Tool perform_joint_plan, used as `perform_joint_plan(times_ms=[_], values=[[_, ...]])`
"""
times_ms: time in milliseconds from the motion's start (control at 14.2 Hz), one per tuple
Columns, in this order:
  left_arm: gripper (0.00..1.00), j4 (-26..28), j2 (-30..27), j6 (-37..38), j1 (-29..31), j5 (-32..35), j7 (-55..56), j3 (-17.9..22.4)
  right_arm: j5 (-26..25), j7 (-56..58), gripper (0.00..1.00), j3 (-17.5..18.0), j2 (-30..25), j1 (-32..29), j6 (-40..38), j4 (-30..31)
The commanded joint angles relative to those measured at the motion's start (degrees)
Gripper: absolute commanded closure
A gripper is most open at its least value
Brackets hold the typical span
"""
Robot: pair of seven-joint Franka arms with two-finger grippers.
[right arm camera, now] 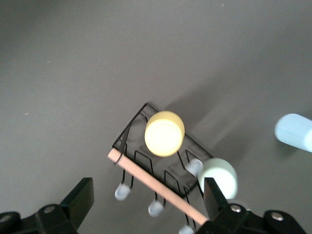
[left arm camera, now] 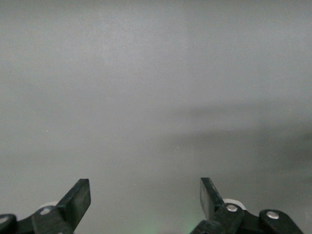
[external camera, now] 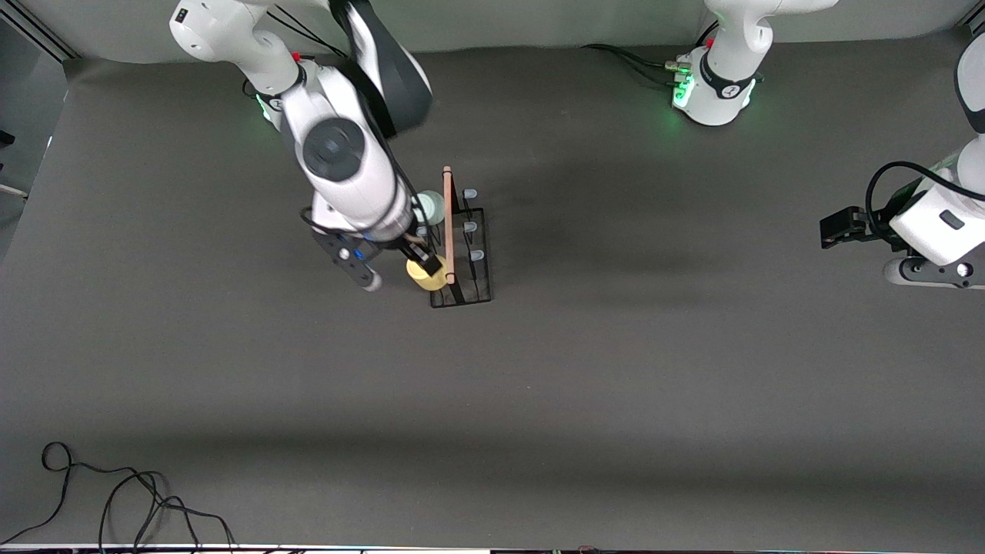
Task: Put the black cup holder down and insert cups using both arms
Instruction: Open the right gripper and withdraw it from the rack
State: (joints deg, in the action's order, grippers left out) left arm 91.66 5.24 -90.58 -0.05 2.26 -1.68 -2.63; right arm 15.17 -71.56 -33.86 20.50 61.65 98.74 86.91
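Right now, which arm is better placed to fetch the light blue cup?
Right: right gripper hangs over the black cup holder, light blue cup beside it; left gripper waits far off.

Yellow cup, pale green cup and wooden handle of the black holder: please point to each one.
yellow cup [right arm camera: 164,134], right wrist view, its flat bottom.
pale green cup [right arm camera: 218,178], right wrist view, its bottom.
wooden handle [external camera: 448,223], front view, mid-rod.

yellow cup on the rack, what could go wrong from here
1. The right gripper, open, is high over the yellow cup and wooden rod; coming down carelessly could snag either and tip the black rack.
2. The blue cup lies on the table beside the rack; a sweep might roll it.
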Motion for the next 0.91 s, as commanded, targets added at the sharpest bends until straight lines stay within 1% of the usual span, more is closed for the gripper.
perform_joint_plan(times_ms=[0,140,211,281,421,561,632,702,772,842], values=[[0.00,-0.9,0.2,1.0,0.0,0.1,-0.3,0.1,-0.1,4.6,0.00,-2.3,-1.6,-0.5,-8.1,-5.8],[0.00,-0.9,0.2,1.0,0.0,0.1,-0.3,0.1,-0.5,12.5,0.00,-4.5,-5.2,-0.4,-10.1,-4.8],[0.00,-0.9,0.2,1.0,0.0,0.1,-0.3,0.1,-2.1,16.6,0.00,-6.1,-6.8,-0.3,-11.1,-4.3],[0.00,-0.9,0.2,1.0,0.0,0.1,-0.3,0.1,-3.7,20.4,0.00,-6.6,-8.4,-0.4,-11.4,-3.4],[0.00,-0.9,0.2,1.0,0.0,0.1,-0.3,0.1,-7.3,27.2,0.00,-5.9,-13.4,-3.3,-10.9,-0.2],[0.00,-0.9,0.2,1.0,0.0,0.1,-0.3,0.1,-10.1,35.7,0.00,-3.8,-17.5,-7.8,-10.8,2.5],[0.00,-0.9,0.2,1.0,0.0,0.1,-0.3,0.1,-10.4,40.9,0.00,-1.3,-18.6,-12.1,-11.0,2.9],[0.00,-0.9,0.2,1.0,0.0,0.1,-0.3,0.1,-10.4,45.8,0.00,1.5,-18.9,-17.6,-11.4,3.0],[0.00,-1.0,0.2,1.0,0.0,0.1,-0.3,0.1,-10.4,50.5,0.00,4.7,-19.2,-22.7,-11.6,3.0],[0.00,-1.0,0.2,1.0,0.0,0.1,-0.3,0.1,-10.5,55.1,0.00,7.0,-19.5,-27.2,-11.6,3.2]])
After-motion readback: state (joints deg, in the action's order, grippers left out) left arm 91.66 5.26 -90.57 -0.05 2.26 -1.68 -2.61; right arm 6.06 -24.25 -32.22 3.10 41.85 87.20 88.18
